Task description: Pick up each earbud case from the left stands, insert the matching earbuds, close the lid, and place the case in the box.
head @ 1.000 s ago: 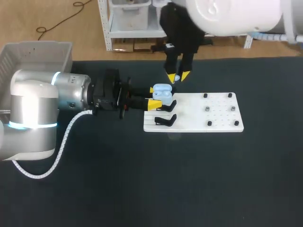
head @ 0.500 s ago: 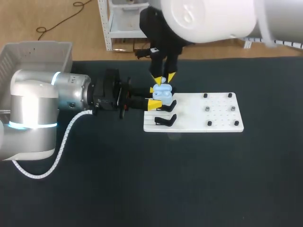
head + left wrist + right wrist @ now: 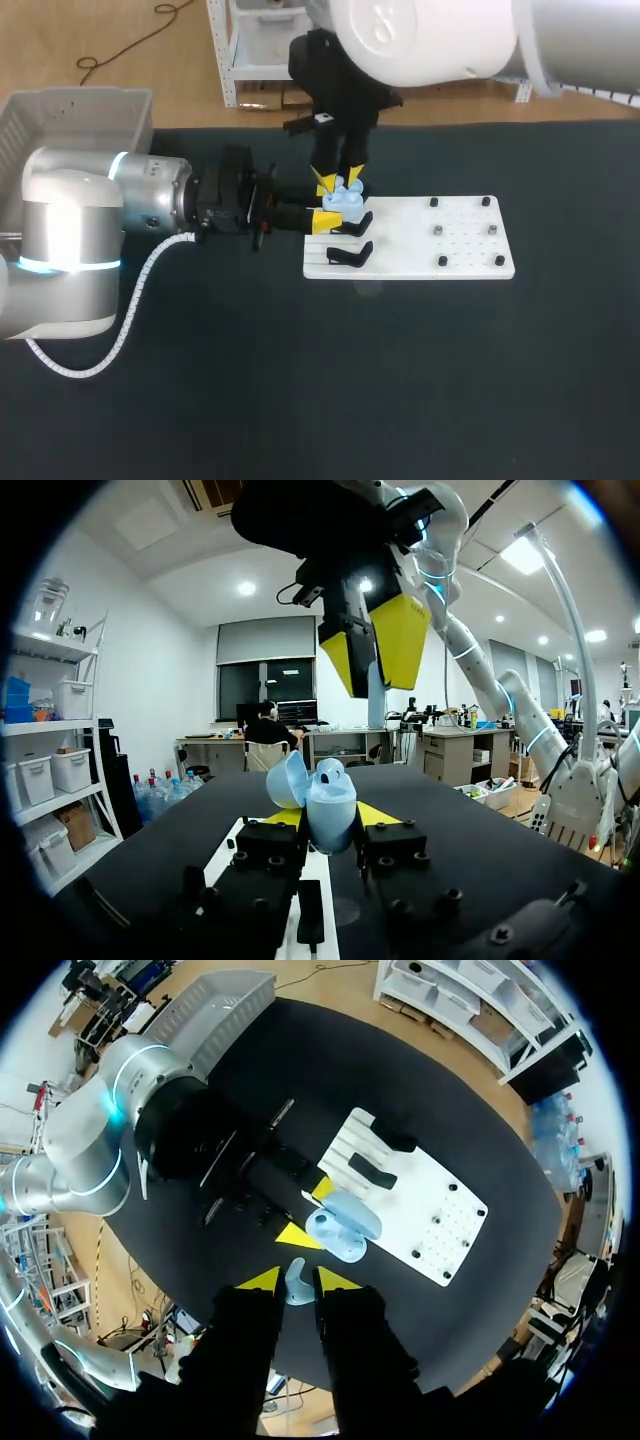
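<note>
One earbud (image 3: 297, 1288) sits pinched in the right gripper (image 3: 297, 1278) just over the open case (image 3: 325, 798), which the left gripper (image 3: 318, 818) clamps — the insertion step, I judge — next, lower it straight in.

Over the case: the right gripper (image 3: 338, 180) hangs just above the open earbud case (image 3: 347, 201), barring the way in from the top.
Left of the white board (image 3: 410, 245): the left gripper (image 3: 325, 205) and its arm lie along the worktop (image 3: 400, 380), closing that side.
Front of the case: a black stand (image 3: 350, 255).
Board's right half: only low pegs (image 3: 438, 230), with room above.
Front worktop: open passage.
</note>
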`<act>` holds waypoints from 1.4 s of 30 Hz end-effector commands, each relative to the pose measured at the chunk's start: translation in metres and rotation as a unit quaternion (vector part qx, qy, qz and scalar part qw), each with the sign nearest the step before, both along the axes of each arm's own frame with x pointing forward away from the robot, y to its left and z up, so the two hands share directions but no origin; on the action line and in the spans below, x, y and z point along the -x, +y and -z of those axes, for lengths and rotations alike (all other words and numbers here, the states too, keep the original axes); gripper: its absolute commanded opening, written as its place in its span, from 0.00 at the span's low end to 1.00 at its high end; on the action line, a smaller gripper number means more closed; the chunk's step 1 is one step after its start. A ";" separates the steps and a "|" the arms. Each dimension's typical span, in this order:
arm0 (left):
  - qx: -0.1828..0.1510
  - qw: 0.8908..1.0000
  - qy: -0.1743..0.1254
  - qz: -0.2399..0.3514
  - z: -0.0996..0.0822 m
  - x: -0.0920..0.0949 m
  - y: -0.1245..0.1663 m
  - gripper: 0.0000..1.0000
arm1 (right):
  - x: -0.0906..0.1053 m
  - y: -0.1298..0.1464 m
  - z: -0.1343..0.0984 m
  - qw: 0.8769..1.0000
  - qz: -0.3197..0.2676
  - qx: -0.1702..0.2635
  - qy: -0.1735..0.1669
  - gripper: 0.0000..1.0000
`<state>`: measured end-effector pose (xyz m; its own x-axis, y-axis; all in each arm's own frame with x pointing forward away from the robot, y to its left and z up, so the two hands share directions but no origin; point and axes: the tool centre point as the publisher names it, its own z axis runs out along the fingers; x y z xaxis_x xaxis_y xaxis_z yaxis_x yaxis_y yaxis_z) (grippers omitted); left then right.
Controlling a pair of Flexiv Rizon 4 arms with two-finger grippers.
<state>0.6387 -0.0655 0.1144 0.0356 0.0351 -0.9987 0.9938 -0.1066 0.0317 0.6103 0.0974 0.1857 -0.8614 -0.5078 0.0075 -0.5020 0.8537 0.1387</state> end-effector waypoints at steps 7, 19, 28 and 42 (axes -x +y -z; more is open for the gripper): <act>0.000 1.000 0.000 0.001 0.000 0.000 0.000 0.00 | -0.007 0.001 0.012 1.000 0.000 0.003 0.008 0.00; 0.000 1.000 0.000 0.001 0.000 0.000 0.000 0.00 | -0.012 -0.002 0.022 1.000 0.016 0.008 -0.003 0.00; 0.000 1.000 0.000 0.001 0.000 0.000 0.000 0.00 | -0.013 -0.001 0.024 1.000 0.016 0.007 -0.004 0.00; 0.000 1.000 0.000 0.001 0.000 0.000 0.000 0.00 | -0.017 0.001 0.029 1.000 0.019 0.014 -0.007 0.00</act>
<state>0.6387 -0.0654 0.1144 0.0355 0.0352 -0.9987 0.9938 -0.1066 0.0316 0.6276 0.0976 0.1574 -0.8788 -0.4770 0.0099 -0.4732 0.8740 0.1104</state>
